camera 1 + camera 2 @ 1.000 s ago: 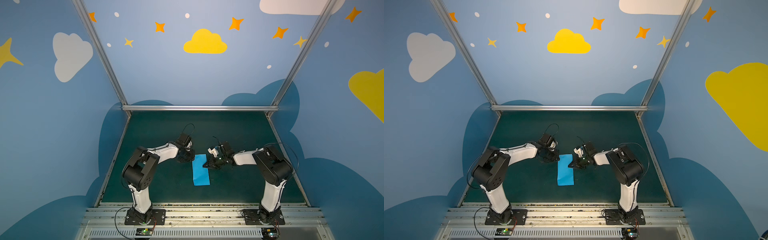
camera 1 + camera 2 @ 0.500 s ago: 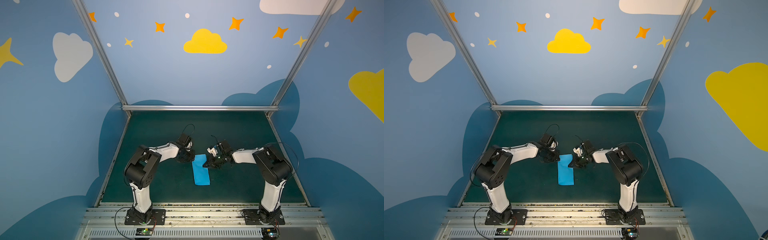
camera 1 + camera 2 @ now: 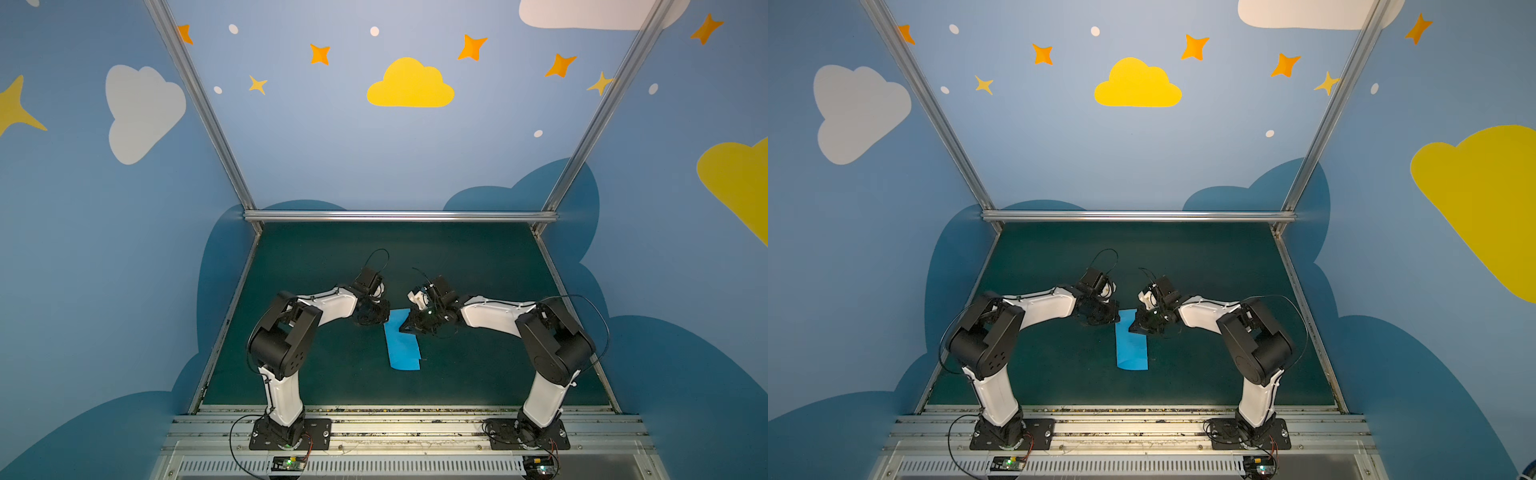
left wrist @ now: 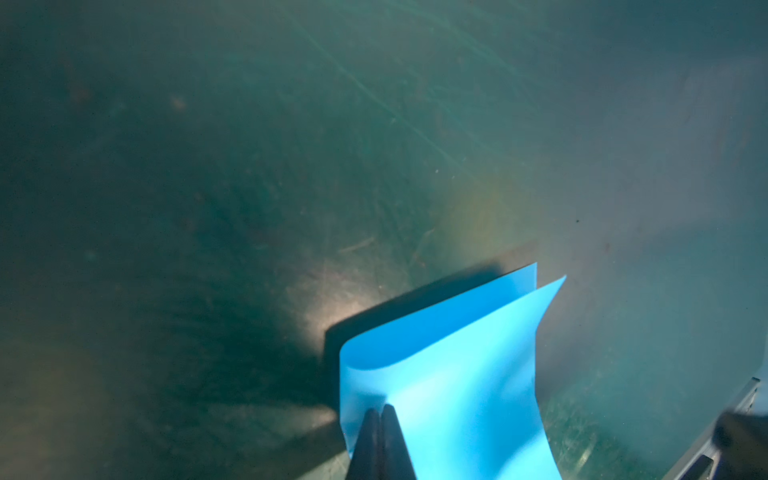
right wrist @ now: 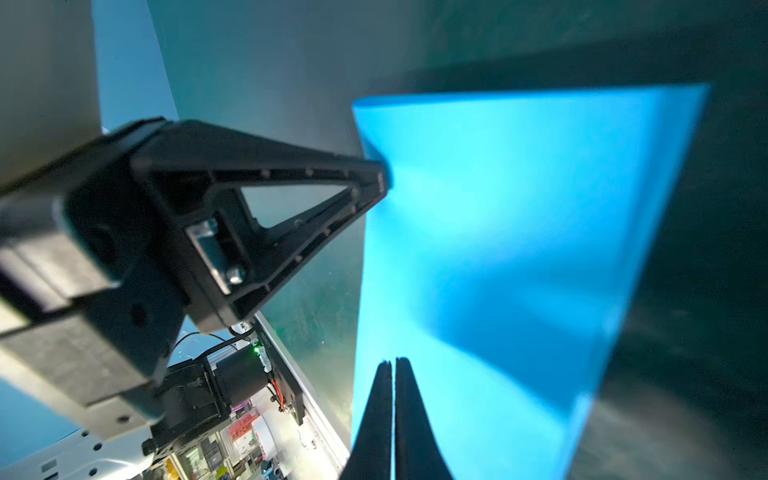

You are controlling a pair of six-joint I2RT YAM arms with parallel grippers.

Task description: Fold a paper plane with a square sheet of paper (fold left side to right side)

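The square sheet of paper [image 3: 402, 351] [image 3: 1133, 351] lies on the green mat, folded over into a narrow sky-blue strip that runs front to back. In the left wrist view the sheet of paper [image 4: 457, 365] has a rounded, uncreased fold, and its upper layer bows up off the lower one. My left gripper [image 3: 385, 318] [image 3: 1117, 319] [image 4: 380, 409] is shut, its tips resting on the strip's far left corner. My right gripper [image 3: 402, 329] [image 3: 1132, 329] [image 5: 392, 362] is shut and lies over the paper [image 5: 519, 199] from the right. The left gripper [image 5: 380, 178] touches its edge there. No paper plane shows.
The green mat [image 3: 478, 374] is bounded by aluminium rails at the back [image 3: 399, 216] and along both sides. A metal strip at the front carries both arm bases [image 3: 289, 432] [image 3: 525, 434]. Blue painted walls close in the cell.
My right gripper has slid a little leftward across the far end of the strip. The left arm's elbow has shifted slightly toward the middle. Both grippers stay shut.
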